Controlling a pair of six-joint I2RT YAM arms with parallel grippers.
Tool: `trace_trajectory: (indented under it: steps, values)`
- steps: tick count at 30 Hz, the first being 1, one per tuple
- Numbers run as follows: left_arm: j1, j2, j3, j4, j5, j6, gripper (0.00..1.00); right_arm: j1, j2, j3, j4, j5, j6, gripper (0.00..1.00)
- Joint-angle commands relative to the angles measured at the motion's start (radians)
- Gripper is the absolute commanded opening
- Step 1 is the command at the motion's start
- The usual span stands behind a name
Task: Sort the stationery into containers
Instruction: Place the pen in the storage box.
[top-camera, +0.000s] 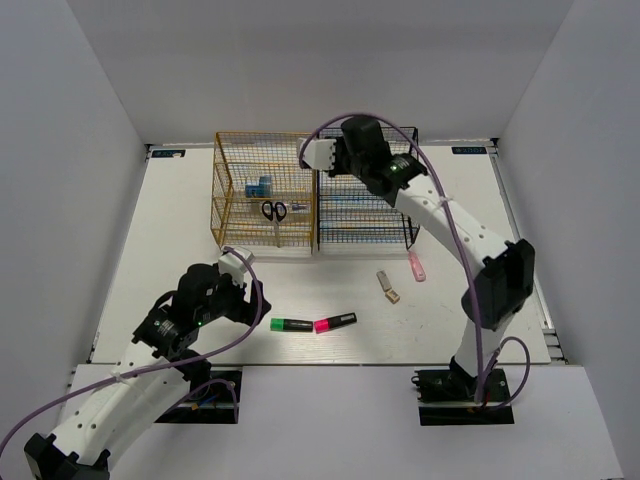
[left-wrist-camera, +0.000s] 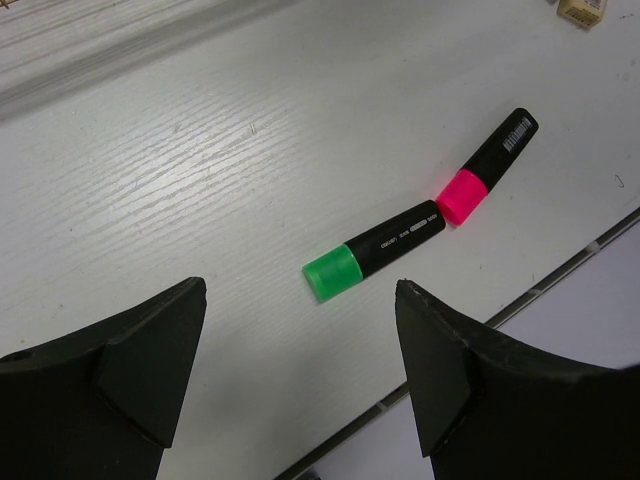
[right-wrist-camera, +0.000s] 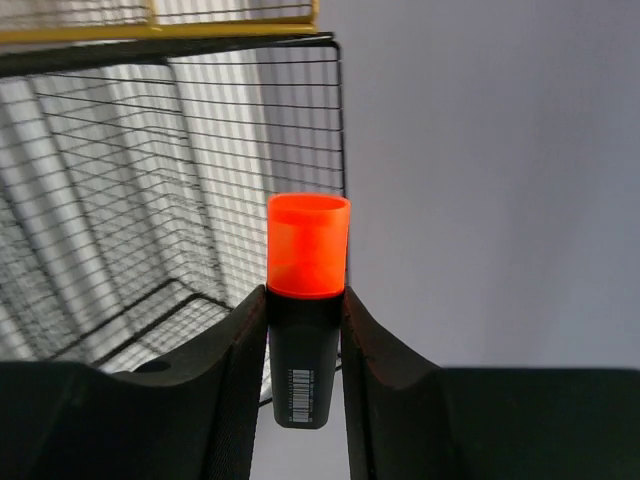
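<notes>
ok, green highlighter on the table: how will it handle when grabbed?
Probably stiff and light: the green highlighter looks like a short hard-plastic barrel. Its glossy body may slip between the left fingers if pinched off-centre. A push would likely slide or spin it into the pink highlighter lying close at its tail.

Both arms are built of smooth white shell links joined by black joint housings. A thin purple cable (top-camera: 330, 120) runs in loose loops along the left arm (top-camera: 110, 405) and the right arm (top-camera: 450, 218). Each arm is bolted to a black square base plate (top-camera: 435, 410). A small green light (top-camera: 398, 168) glows on each black wrist block. The left gripper (left-wrist-camera: 298, 300) and the right gripper (right-wrist-camera: 304, 295) have matte black, wedge-shaped jaws with plain inner faces.
</notes>
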Motion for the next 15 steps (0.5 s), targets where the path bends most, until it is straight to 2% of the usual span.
trace_trajectory:
  steps: [1,9,15]
  values:
    - [0.000,0.007,-0.001,0.011,0.008,0.004,0.86,-0.050,0.048,0.147,0.036,-0.068,-0.155,0.00]
    - [0.002,0.012,-0.001,0.013,0.019,0.007,0.86,-0.144,0.209,0.313,-0.037,-0.144,-0.143,0.00]
    - [0.002,0.013,0.001,0.015,0.019,0.010,0.86,-0.176,0.223,0.298,-0.117,-0.247,-0.080,0.00]
